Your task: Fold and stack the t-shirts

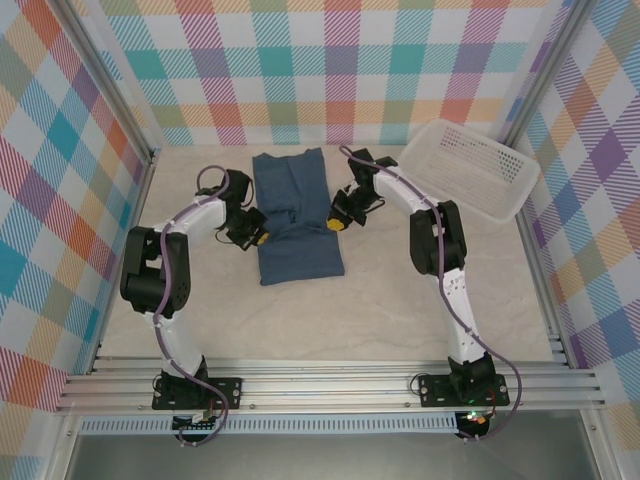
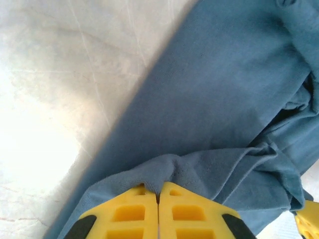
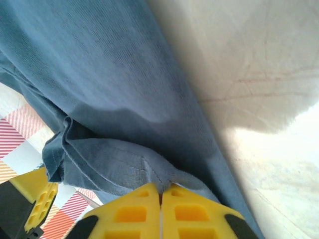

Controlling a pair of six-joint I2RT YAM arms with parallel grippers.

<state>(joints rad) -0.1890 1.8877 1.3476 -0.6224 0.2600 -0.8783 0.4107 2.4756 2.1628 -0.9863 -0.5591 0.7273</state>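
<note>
One teal-blue t-shirt [image 1: 297, 215] lies folded into a long strip in the middle of the table. My left gripper [image 1: 256, 238] is at its left edge, my right gripper [image 1: 336, 223] at its right edge, both about halfway down the strip. In the left wrist view the yellow jaws of the left gripper [image 2: 158, 191] are shut on a pinched fold of the t-shirt [image 2: 214, 99]. The right wrist view has the right gripper [image 3: 160, 191] shut on a hemmed edge of the t-shirt [image 3: 99, 74], lifted slightly off the table.
A white perforated basket [image 1: 470, 167] stands tilted at the back right corner. Checked walls and metal frame rails enclose the table [image 1: 380, 310]. Bare tabletop lies in front of the shirt and to its left.
</note>
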